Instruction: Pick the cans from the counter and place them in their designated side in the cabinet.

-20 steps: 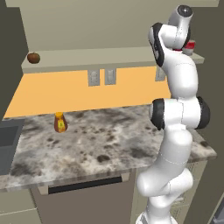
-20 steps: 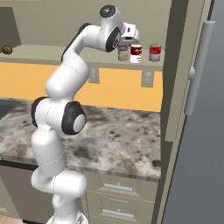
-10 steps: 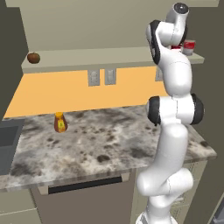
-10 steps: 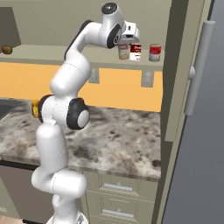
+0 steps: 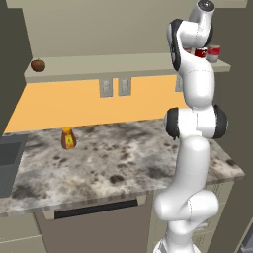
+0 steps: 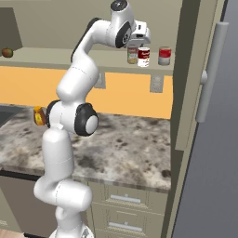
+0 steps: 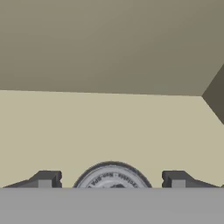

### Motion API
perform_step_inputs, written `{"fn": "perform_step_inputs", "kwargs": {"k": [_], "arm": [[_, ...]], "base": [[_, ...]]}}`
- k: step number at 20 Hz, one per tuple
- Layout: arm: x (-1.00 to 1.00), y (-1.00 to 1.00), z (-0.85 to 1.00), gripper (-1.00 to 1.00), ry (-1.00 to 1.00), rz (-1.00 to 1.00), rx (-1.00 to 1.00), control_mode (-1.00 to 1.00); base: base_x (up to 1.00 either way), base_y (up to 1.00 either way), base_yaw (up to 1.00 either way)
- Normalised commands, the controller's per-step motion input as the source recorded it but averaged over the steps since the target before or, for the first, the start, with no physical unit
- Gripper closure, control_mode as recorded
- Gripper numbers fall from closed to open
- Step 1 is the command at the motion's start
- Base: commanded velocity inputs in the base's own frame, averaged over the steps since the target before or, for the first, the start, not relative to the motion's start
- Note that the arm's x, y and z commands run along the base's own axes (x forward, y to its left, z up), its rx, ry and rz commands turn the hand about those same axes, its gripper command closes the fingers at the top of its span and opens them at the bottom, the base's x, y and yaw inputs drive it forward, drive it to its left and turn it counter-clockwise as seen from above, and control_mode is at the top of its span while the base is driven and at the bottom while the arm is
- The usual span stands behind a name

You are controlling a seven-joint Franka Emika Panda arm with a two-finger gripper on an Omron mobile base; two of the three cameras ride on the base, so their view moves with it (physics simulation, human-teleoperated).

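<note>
The kitchen has a beige wall cabinet (image 6: 56,9) above an orange back wall, and under it a long flat shelf board (image 6: 60,58) goes along its bottom. Below is the desk (image 5: 113,158), a grey-beige stone slab with dark brown speckles.

In the right base view the white arm rises from about 7 o'clock and bends up toward 12 o'clock, where the tool (image 6: 135,45) hangs over the right-hand end of the shelf board. Directly under it stands the silver-grey can (image 6: 132,55) with the faded red-and-yellow label, upright on the board. Just beside it, at its 3 o'clock, stands the dark red and white can (image 6: 144,56), also upright; whether the two touch I cannot tell. A little further toward 3 o'clock, apart from these two, is a brighter red-and-grey can (image 6: 164,55).

In the hand view the round top of the silver-grey can (image 7: 111,177) sits at 6 o'clock, between the two dark fingertips (image 7: 43,179). The fingers are spread, with a free gap on each side of the can, so they do not pinch it.

On the desk, toward 9 o'clock in the left base view, stands an orange bottle (image 5: 67,138). On the far left end of the shelf board lies a small round brown-red thing (image 5: 37,64).
</note>
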Motion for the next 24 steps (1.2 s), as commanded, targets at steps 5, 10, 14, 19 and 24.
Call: {"fn": "perform_step_inputs", "kwargs": {"k": [5,10,14,19,24], "arm": [[0.00,-0.05,0.02,-1.00,0.00,0.02,0.00,-1.00],[-0.22,-0.01,0.06,-1.00,-0.09,0.05,0.00,-1.00],[-0.38,0.07,-0.02,-1.00,-0.08,0.05,0.00,-1.00],[-0.41,0.29,-0.29,-1.00,-0.03,0.06,0.00,-1.00],[-0.46,0.34,-0.36,-1.00,-0.01,0.07,0.00,-1.00]], "base": [[0.00,0.00,0.00],[0.00,0.00,0.00],[0.00,0.00,0.00],[0.00,0.00,0.00],[0.00,0.00,0.00]]}}
